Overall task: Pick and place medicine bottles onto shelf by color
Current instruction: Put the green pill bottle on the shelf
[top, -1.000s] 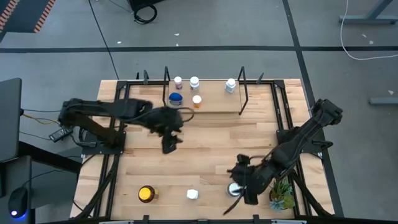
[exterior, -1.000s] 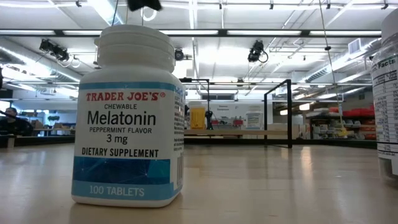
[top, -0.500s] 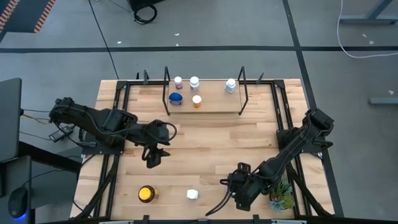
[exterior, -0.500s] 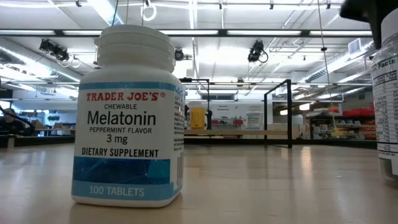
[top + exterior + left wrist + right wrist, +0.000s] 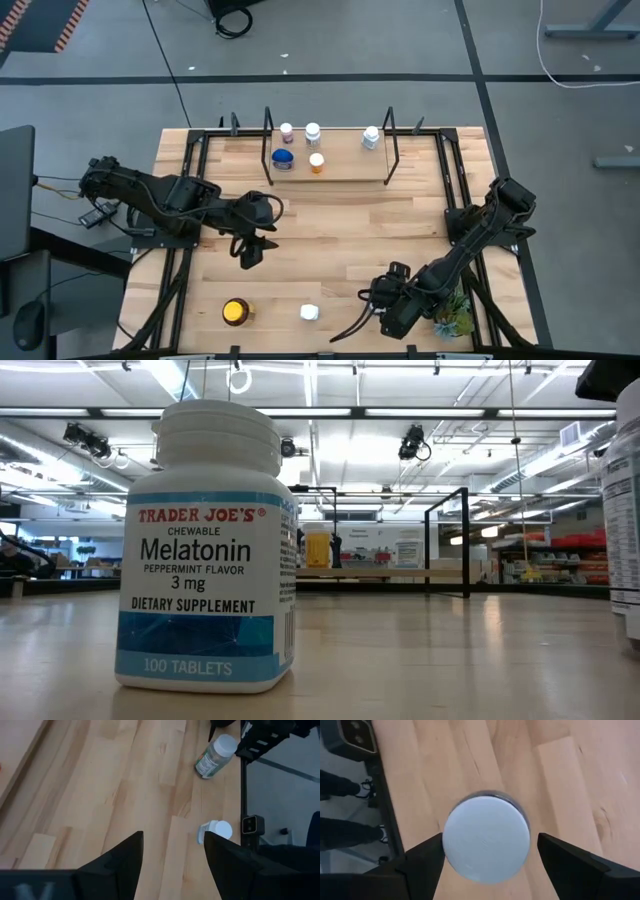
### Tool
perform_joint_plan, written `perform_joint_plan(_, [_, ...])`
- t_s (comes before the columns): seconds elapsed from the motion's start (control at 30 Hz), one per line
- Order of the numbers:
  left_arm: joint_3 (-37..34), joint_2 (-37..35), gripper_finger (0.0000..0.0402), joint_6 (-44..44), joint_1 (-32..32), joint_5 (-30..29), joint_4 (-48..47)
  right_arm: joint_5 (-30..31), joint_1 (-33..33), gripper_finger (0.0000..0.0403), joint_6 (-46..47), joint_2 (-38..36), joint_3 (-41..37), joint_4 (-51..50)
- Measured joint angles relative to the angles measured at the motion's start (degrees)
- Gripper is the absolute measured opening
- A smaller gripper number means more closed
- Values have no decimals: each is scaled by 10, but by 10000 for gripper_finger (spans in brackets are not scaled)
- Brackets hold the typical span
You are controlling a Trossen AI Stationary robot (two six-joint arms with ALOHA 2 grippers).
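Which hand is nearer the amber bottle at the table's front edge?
Left. The left hand hangs over bare wood just behind the amber bottle. The right hand is well off to its side, open around a white-capped bottle.

Wood table (image 5: 400, 235): amber bottle (image 5: 235, 312), Melatonin bottle (image 5: 309, 313), plant (image 5: 452, 318); shelf (image 5: 345, 165) holds seemingly five bottles.

You are looking at five bottles (image 5: 313, 132) standing on the shelf (image 5: 350, 166), an amber one (image 5: 235, 312) and a white one (image 5: 309, 313) sitting near the front edge.
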Motion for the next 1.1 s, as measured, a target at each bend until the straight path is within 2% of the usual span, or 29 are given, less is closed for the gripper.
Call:
perform_joint_plan(0.37, [0,0,210,-35,-28,-9,-1,-1,-34,243,1,-4,1,-5])
perform_joint_plan(0.6, [0,0,206,-63,-34,-19,-2,13,-103,246,-38,-20,38,-58])
perform_joint_plan(0.77, [1,1,202,-79,-33,-33,-2,33,-185,249,-140,-25,95,-117])
perform_joint_plan(1.1, [1,0,197,-127,-33,-65,2,-4,-399,249,-330,-25,154,-135])
